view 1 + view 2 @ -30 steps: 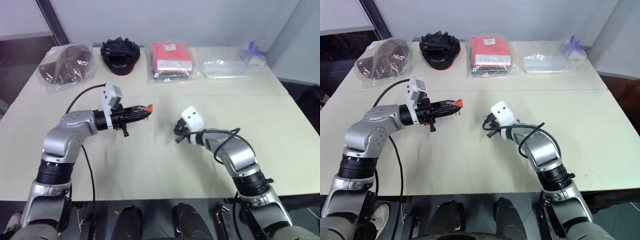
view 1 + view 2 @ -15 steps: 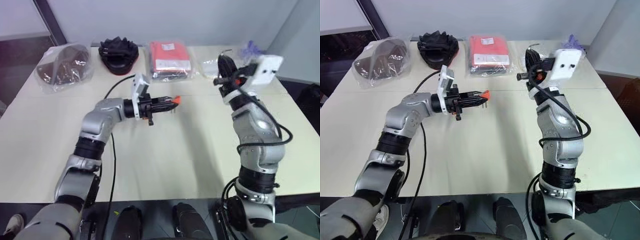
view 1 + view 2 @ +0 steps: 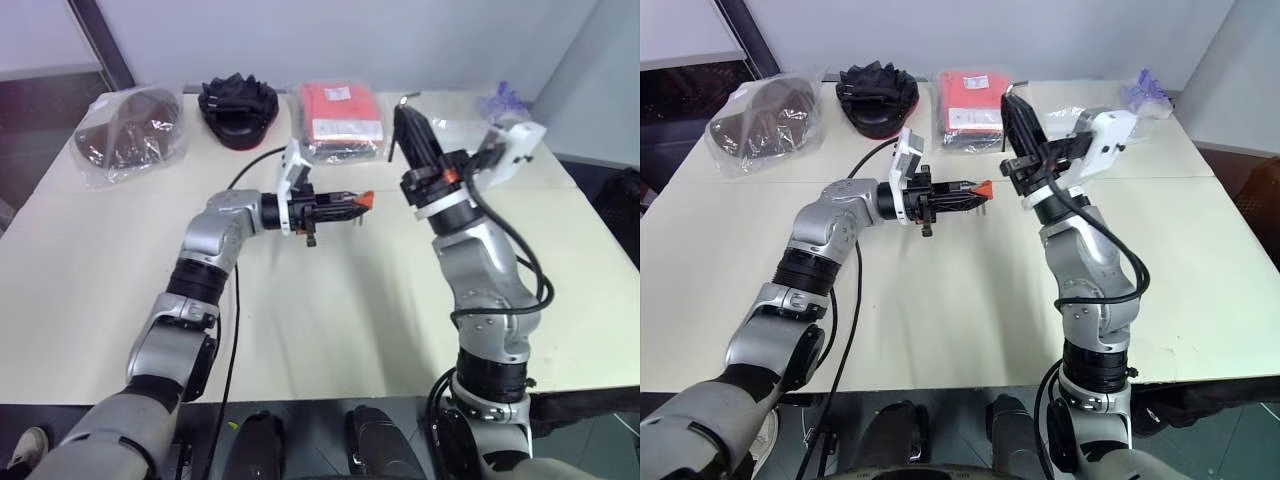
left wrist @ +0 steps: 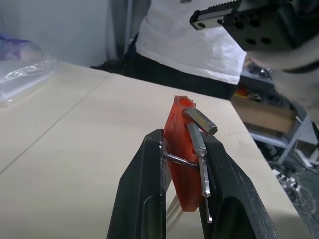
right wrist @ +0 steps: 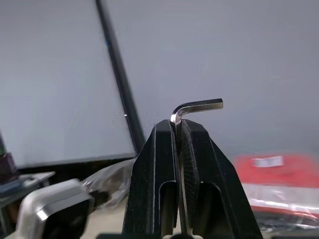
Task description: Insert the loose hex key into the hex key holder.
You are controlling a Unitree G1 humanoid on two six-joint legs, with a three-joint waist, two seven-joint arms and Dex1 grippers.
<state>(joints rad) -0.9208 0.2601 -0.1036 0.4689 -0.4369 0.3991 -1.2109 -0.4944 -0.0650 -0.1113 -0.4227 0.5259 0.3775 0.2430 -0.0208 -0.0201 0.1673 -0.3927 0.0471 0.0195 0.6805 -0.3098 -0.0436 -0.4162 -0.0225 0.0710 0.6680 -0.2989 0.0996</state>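
Observation:
My left gripper (image 3: 348,204) is held level above the middle of the table and is shut on the orange hex key holder (image 4: 178,149), which sticks out past the fingertips. Short grey keys lie along the holder's side. To the holder's right, my right gripper (image 3: 403,116) is raised and points upward. It is shut on the loose hex key (image 5: 197,106), a thin grey rod. Its long leg is pinched between the fingers (image 5: 159,164) and its short bent leg pokes out above the tips. A small gap separates the key from the holder.
Along the table's (image 3: 330,320) far edge lie a dark item in a clear bag (image 3: 130,130), a black object (image 3: 238,108), a red packet in plastic (image 3: 343,120), a clear bag (image 3: 455,132) and a purple thing (image 3: 503,100).
My right gripper has lifted from the table with the loose hex key, turned to point upward and come left toward the holder. My left gripper has carried the holder to the right.

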